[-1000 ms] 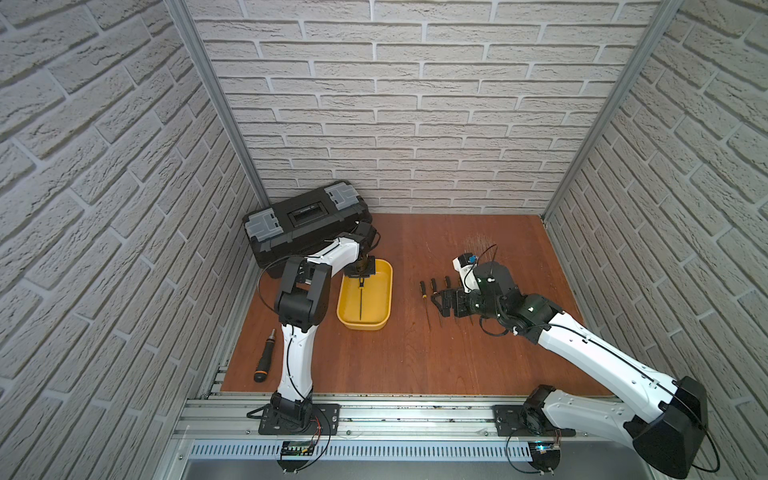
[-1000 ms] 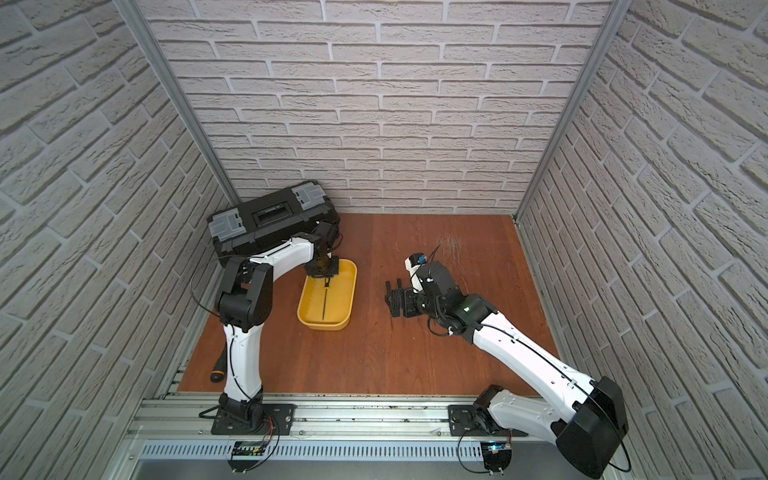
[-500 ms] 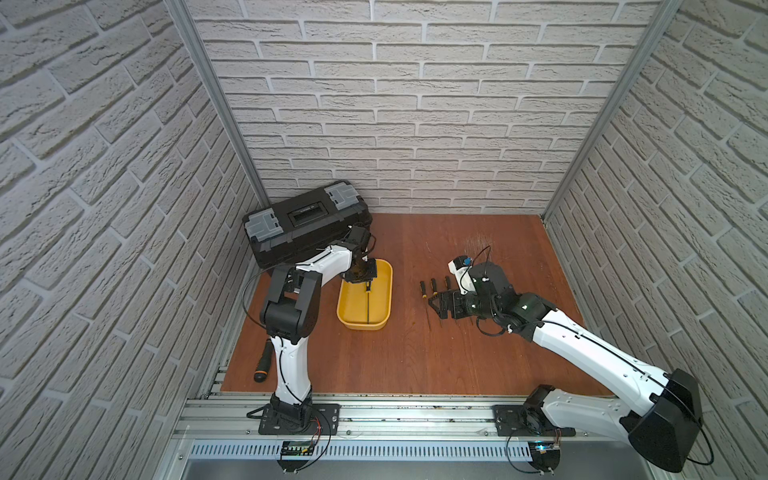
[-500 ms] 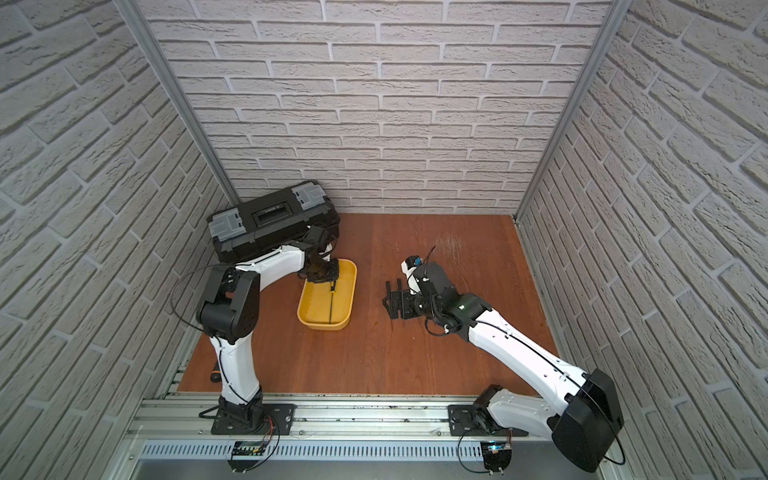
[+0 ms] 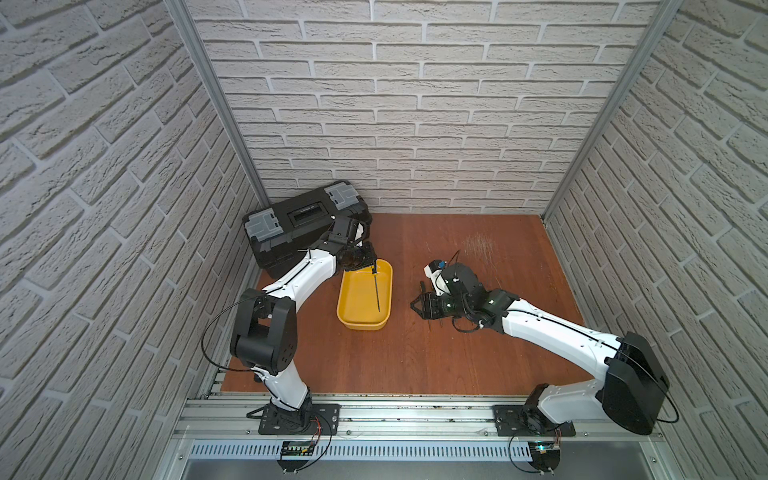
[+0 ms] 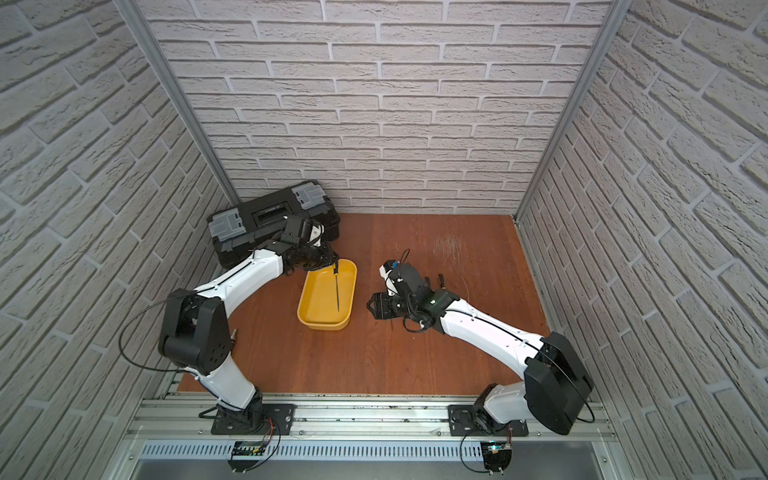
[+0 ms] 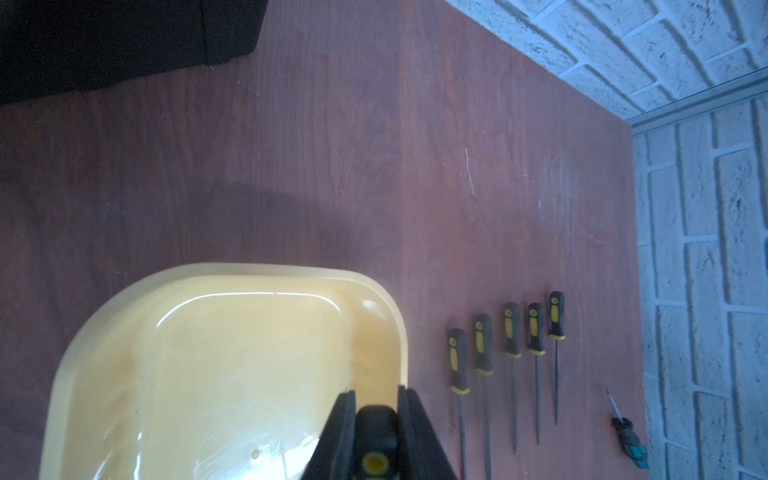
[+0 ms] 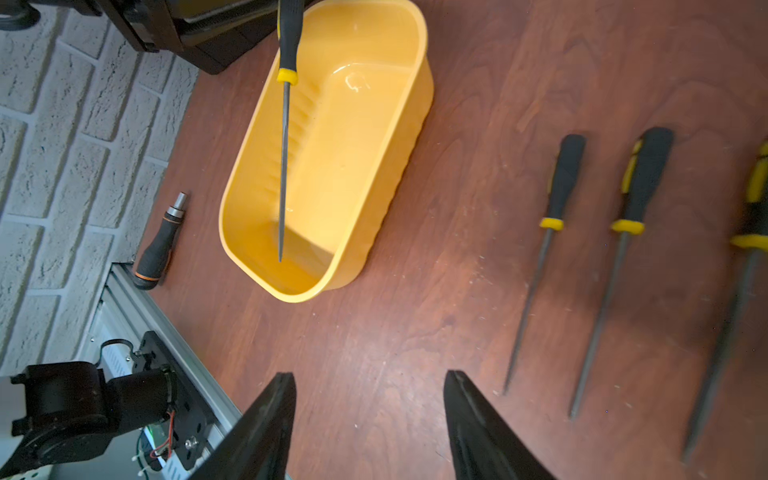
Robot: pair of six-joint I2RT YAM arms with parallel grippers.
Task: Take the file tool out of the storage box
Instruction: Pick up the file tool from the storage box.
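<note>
One slim steel file (image 8: 284, 166), black-and-yellow handle clamped in the left claw (image 5: 371, 262), hangs point-down below it over the glossy yellow plastic tray (image 8: 415, 137). Right claw (image 8: 369, 375) gapes partly, empty.

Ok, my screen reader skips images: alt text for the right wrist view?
A file tool hangs over the open yellow storage box, its handle leaving the frame. Three more files lie on the wooden table beside it.

White brick walls (image 5: 415, 104) enclose a reddish-brown wooden floor (image 5: 415, 353).
</note>
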